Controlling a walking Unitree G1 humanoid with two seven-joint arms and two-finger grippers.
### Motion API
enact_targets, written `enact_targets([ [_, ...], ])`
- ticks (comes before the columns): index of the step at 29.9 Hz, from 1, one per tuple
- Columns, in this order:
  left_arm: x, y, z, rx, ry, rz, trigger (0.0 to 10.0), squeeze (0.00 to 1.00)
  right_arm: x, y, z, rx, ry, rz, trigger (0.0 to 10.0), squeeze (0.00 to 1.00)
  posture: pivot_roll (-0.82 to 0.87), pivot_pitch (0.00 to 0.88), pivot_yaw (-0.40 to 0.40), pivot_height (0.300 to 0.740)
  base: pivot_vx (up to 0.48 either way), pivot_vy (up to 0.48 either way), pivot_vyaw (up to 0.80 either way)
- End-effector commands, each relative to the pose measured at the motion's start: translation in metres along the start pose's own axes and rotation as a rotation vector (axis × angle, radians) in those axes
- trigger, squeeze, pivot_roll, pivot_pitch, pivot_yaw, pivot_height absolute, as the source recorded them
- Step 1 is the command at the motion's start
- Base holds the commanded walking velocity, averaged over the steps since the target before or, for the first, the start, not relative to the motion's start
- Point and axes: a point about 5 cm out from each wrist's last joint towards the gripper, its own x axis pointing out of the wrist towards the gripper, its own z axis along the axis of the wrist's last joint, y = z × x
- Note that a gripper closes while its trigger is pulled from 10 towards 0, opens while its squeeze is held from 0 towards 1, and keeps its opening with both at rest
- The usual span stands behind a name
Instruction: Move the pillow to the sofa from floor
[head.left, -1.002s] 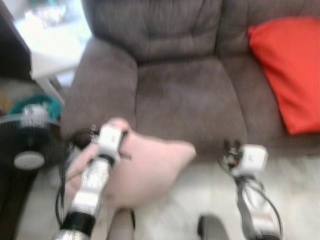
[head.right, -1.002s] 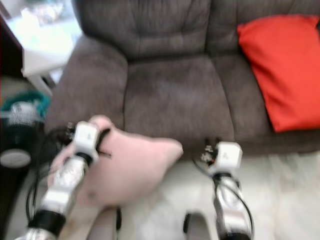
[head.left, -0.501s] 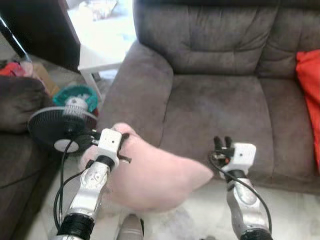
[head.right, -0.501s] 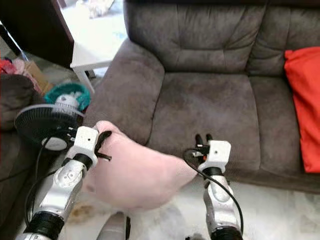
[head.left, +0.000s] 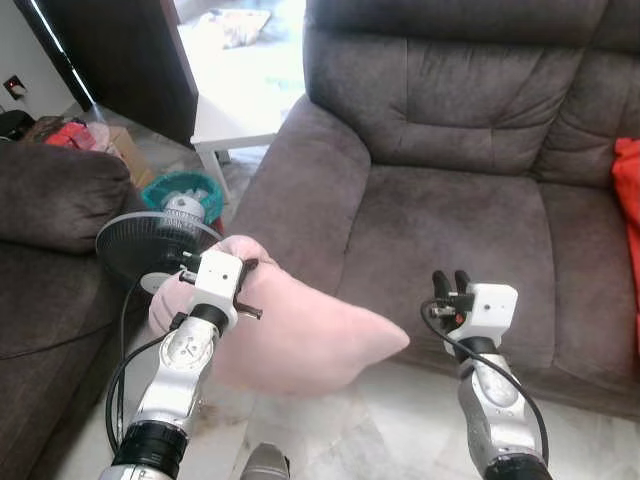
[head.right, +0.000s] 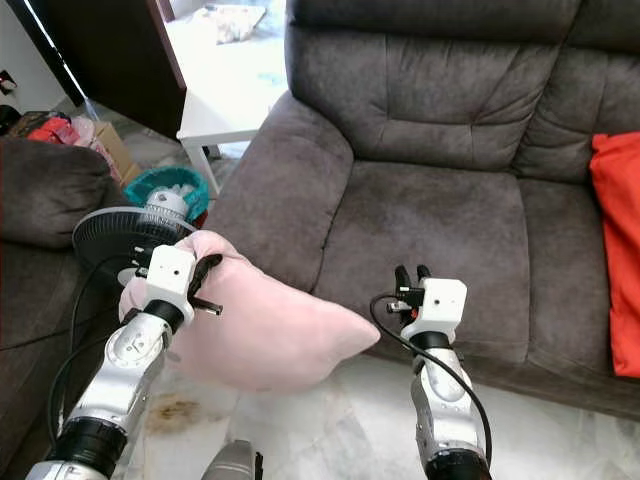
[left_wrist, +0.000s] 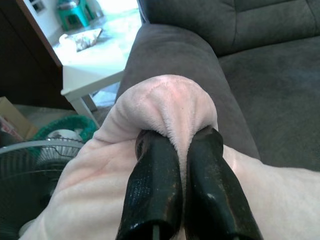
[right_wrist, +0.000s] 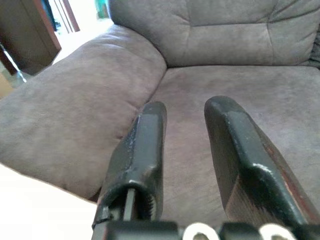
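Fan (head.left: 150, 245) at far left, beside a dark couch. Left gripper (left_wrist: 175, 145) clamped on a fold of the pink pillow (head.left: 300, 335), held up, seemingly off the floor, before the sofa (head.left: 450, 210) armrest. Right gripper (right_wrist: 187, 135) parted, empty, by the seat front. Red cushion (head.right: 620, 260) at far right.

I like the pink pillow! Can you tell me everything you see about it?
The pillow is pale pink, soft and fuzzy like plush. The left gripper pinches one bunched corner, so it hangs off the floor, sagging, its far corner pointing toward the grey sofa. It hangs in front of the sofa's armrest, not yet on the seat.
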Motion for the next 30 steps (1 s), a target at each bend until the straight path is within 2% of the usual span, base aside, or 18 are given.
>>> enact_targets([
  [1,0.006,0.009,0.025,0.012,-0.119,0.028,10.0,0.00,0.000,0.002,-0.006,-0.012,0.043,0.022,10.0,0.00,0.15,0.066,0.049,0.740,0.000,0.000,0.00],
  [4,0.006,0.008,0.025,0.010,-0.119,0.027,10.0,0.00,-0.002,0.003,-0.009,-0.033,0.067,0.050,10.0,0.00,0.15,0.068,0.049,0.740,0.000,0.000,0.00],
  [6,0.007,0.007,0.025,0.008,-0.117,0.023,10.0,0.00,-0.004,-0.002,-0.022,-0.094,0.164,0.057,10.0,0.00,0.15,0.078,0.048,0.740,0.000,0.000,0.00],
  [9,0.007,0.005,0.025,0.006,-0.111,0.003,10.0,0.00,-0.007,-0.006,-0.029,-0.234,0.232,0.119,10.0,0.00,0.15,0.087,0.048,0.740,0.000,0.000,0.00],
  [12,0.006,0.004,0.024,0.010,-0.104,-0.018,10.0,0.00,-0.007,-0.006,-0.029,-0.243,0.241,0.157,10.0,0.00,0.15,0.090,0.048,0.740,0.000,0.000,0.00],
  [14,0.006,0.002,0.022,0.028,-0.087,-0.066,10.0,0.00,-0.008,-0.006,-0.030,-0.297,0.257,0.248,10.0,0.00,0.15,0.093,0.045,0.740,0.000,0.000,0.00],
  [16,0.006,0.001,0.022,0.033,-0.083,-0.078,10.0,0.00,-0.008,-0.006,-0.030,-0.309,0.265,0.269,10.0,0.00,0.15,0.094,0.044,0.740,0.000,0.000,0.00],
  [22,0.007,-0.003,0.025,0.052,-0.090,-0.136,10.0,0.00,-0.014,-0.007,-0.039,-0.392,0.367,0.444,10.0,0.00,0.15,0.090,0.032,0.740,0.000,0.000,0.00],
  [25,0.008,-0.008,0.027,0.054,-0.095,-0.170,10.0,0.00,-0.017,-0.007,-0.043,-0.417,0.387,0.480,10.0,0.00,0.15,0.084,0.030,0.740,0.000,0.000,0.00],
  [26,0.008,-0.009,0.028,0.053,-0.096,-0.180,10.0,0.00,-0.017,-0.007,-0.043,-0.417,0.388,0.477,10.0,0.67,0.15,0.078,0.029,0.740,0.000,0.000,0.00],
  [27,0.008,-0.013,0.029,0.057,-0.091,-0.218,10.0,0.00,-0.017,-0.007,-0.044,-0.420,0.396,0.475,10.0,1.00,0.15,0.071,0.028,0.740,0.000,0.000,0.00],
  [30,0.008,-0.019,0.027,0.080,-0.071,-0.285,10.0,0.00,-0.016,-0.009,-0.046,-0.472,0.419,0.484,10.0,1.00,0.15,0.059,0.029,0.740,0.000,0.000,0.00],
])
